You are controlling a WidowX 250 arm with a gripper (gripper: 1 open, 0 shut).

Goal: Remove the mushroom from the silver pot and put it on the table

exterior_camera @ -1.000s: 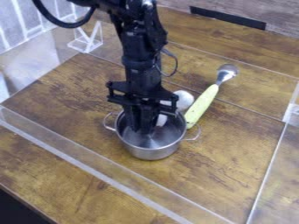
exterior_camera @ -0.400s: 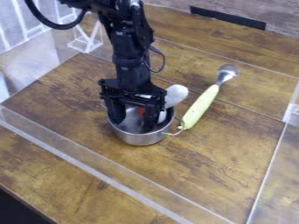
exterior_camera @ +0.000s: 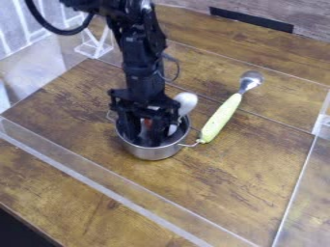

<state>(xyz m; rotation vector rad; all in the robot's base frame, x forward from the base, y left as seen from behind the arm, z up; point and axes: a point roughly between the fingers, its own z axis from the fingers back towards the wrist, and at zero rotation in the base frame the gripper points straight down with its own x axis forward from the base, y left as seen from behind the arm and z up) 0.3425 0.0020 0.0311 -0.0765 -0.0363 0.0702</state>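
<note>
I have the pincer (exterior_camera: 145, 125) down in the silver pot (exterior_camera: 153, 145) on the table (exterior_camera: 245, 183); I can't tell whether it is released or clenched. The mushroom (exterior_camera: 186, 100) shows its pale stem at the pot's rim, near 1 spoon (exterior_camera: 222, 117).

The round silver metal pot (exterior_camera: 154, 151) sits on the brown wooden plank tabletop (exterior_camera: 245, 183). Partly inside is the white-stemmed toy mushroom (exterior_camera: 186, 102); right of the pot lies the yellow-green-handled metal spoon (exterior_camera: 223, 116).
</note>
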